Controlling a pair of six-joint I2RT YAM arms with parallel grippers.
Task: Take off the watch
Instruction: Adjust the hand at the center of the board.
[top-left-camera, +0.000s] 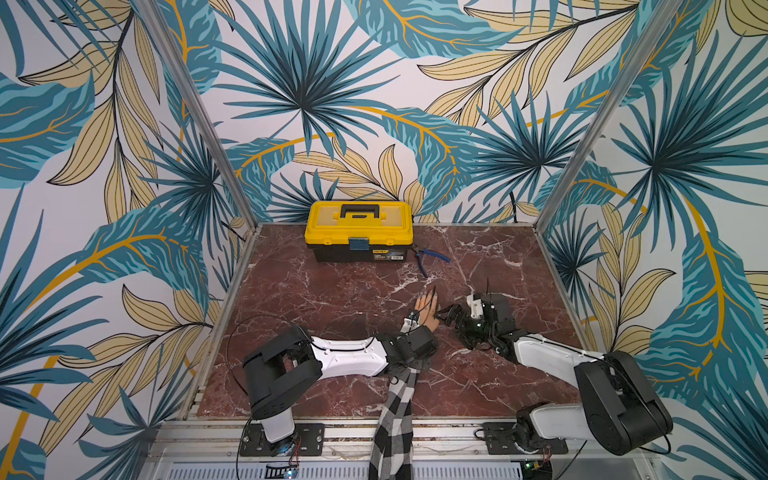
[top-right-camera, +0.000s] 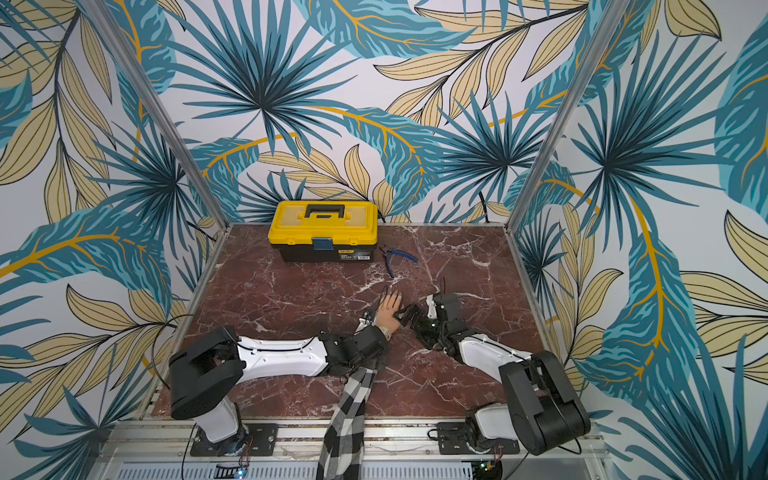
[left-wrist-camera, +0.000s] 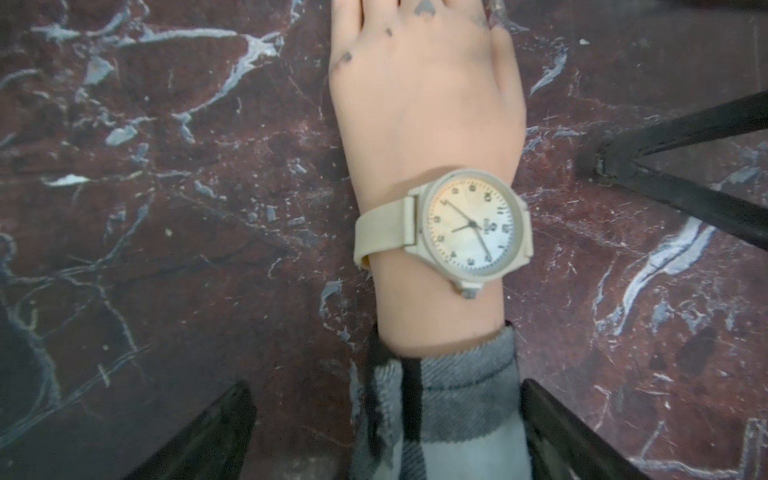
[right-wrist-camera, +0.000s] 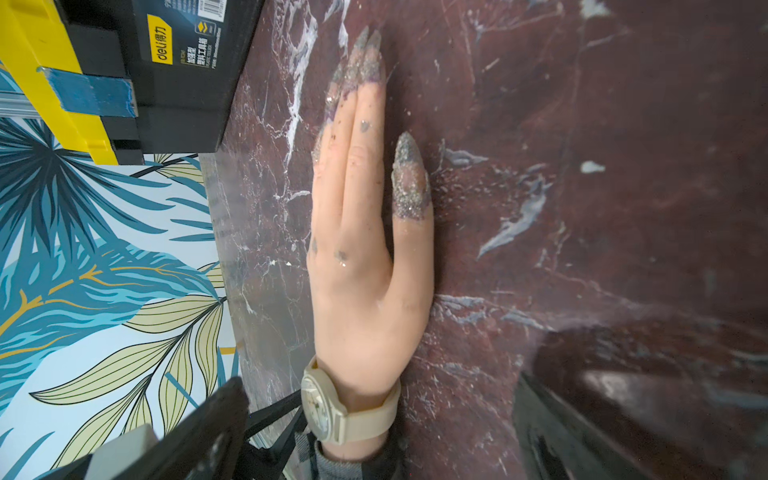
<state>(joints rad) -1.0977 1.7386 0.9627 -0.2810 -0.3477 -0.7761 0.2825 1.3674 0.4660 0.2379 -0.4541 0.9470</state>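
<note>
Checked black-and-white sleeve (top-left-camera: 395, 415) crosses the front edge of the red-brown marble desk (top-left-camera: 332, 291). Cream round-faced wristwatch (left-wrist-camera: 469, 228) sits around the mannequin wrist (left-wrist-camera: 436, 307), just beyond the cuff. I see the left gripper (left-wrist-camera: 386, 390) spread wide astride the sleeve and the right gripper (top-left-camera: 444, 315) wide just beside the hand; both are empty. Bare desk flanks the wrist.

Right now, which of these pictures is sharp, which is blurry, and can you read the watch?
Left wrist view: the watch is fairly sharp, hands legible, a pale sheen on the dial; the left gripper's fingers are dark blurs. Right wrist view: the mannequin hand is crisp, the watch edge-on. Both top views: wide-angle, the frame posts splay outward, the watch too small to read.
</note>
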